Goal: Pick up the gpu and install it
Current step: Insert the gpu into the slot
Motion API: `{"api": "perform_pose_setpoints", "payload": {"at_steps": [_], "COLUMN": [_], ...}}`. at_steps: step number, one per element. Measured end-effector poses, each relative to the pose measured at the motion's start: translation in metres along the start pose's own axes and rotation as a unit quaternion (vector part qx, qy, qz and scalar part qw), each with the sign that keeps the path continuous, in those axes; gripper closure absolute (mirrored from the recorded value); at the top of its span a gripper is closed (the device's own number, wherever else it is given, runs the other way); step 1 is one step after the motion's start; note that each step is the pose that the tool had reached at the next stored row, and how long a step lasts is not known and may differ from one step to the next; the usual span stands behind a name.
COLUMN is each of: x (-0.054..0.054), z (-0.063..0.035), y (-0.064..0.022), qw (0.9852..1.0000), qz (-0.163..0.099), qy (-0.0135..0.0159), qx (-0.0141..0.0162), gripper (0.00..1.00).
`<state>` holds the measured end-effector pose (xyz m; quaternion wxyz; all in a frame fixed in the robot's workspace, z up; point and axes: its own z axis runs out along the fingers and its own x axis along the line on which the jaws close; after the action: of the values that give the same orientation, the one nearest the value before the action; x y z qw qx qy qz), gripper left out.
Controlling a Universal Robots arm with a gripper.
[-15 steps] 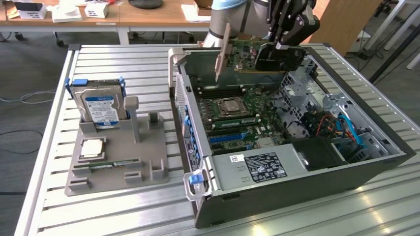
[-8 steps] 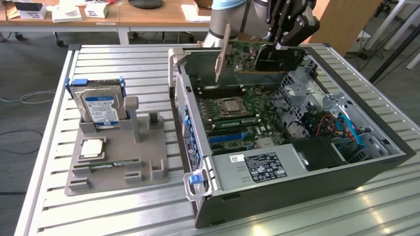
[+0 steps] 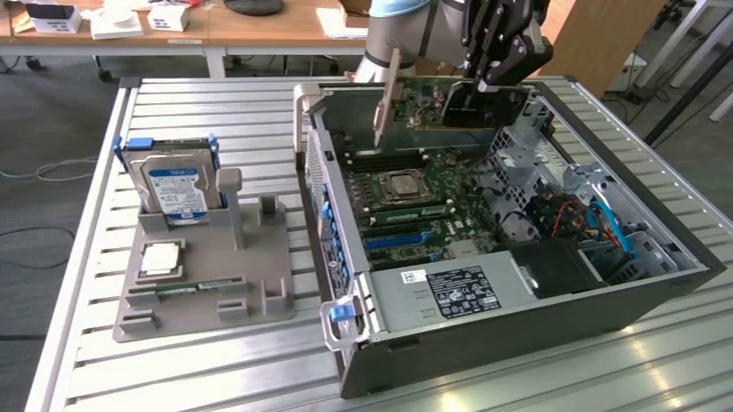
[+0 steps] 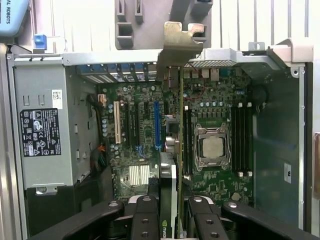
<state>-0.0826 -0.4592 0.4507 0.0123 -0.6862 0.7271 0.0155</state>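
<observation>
Nearest in the exterior view, the open computer case (image 3: 538, 335) lies on its side on a slatted metal table (image 3: 206, 369), with the power supply (image 3: 452, 290) at its near end. Beside it, toward the exterior view's left, a grey rack (image 3: 257, 257) holds a hard drive (image 3: 178, 184) standing upright (blue label facing out) and a processor chip (image 3: 160, 257) lying flat.

Further in, the motherboard (image 3: 441, 219) lies uncovered, its processor socket (image 3: 407, 184) near the middle. Over the far end of it the gpu (image 3: 458, 107) stands on edge, with its pale bracket (image 3: 387, 94) on the exterior view's left, close to the case wall. The gripper (image 3: 490, 84) reaches down from above, grasping the gpu by its upper part. The wrist view shows the card edge-on, pinched between the black fingers (image 4: 145, 220), running across the board between the blue slot (image 4: 157, 125) and the socket.

So the pick-up looks done, and the step in hand is lining the card up for seating. I cannot tell whether its lower edge touches the board. Seating calls for the connector edge square over its slot, the bracket meeting the opening in the case wall, and a straight, untilted press with the grip kept firm.

Beyond the case stands a wooden desk (image 3: 263, 30).
</observation>
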Motion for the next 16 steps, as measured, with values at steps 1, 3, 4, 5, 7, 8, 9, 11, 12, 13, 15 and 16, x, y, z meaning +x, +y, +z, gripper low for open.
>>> {"api": "perform_pose_setpoints", "payload": {"at_steps": [1,3,4,5,7,8,9,11,12,13,15,16], "x": [0.0,0.0,0.0,0.0,0.0,0.0,0.0,0.0,0.0,0.0,0.001,0.001], "z": [0.0009,0.0025,0.003,0.0031,0.0032,0.0038,0.0045,0.007,0.0085,0.0101,0.0135,0.0146], "y": [0.0,0.0,0.0,0.0,0.0,0.0,0.0,0.0,0.0,0.0,-0.0001,-0.0001], "qw": [1.0,1.0,0.9999,0.9999,0.9999,0.9999,0.9999,0.9999,0.9999,0.9999,0.9999,0.9999], "qz": [-0.002,-0.008,-0.01,-0.011,-0.011,-0.011,-0.011,-0.011,-0.011,-0.011,-0.011,-0.011], "qy": [-0.0001,-0.0002,-0.0002,-0.0002,-0.0001,-0.0003,-0.0003,-0.0003,-0.0003,-0.0002,-0.0003,-0.0003], "qx": [-0.0001,-0.0003,-0.0004,-0.0004,-0.0005,-0.0004,-0.0004,-0.0005,-0.0005,-0.0005,-0.0005,-0.0005], "gripper": [0.73,0.73,0.73,0.73,0.73,0.73,0.73,0.73,0.73,0.73,0.73,0.73]}}
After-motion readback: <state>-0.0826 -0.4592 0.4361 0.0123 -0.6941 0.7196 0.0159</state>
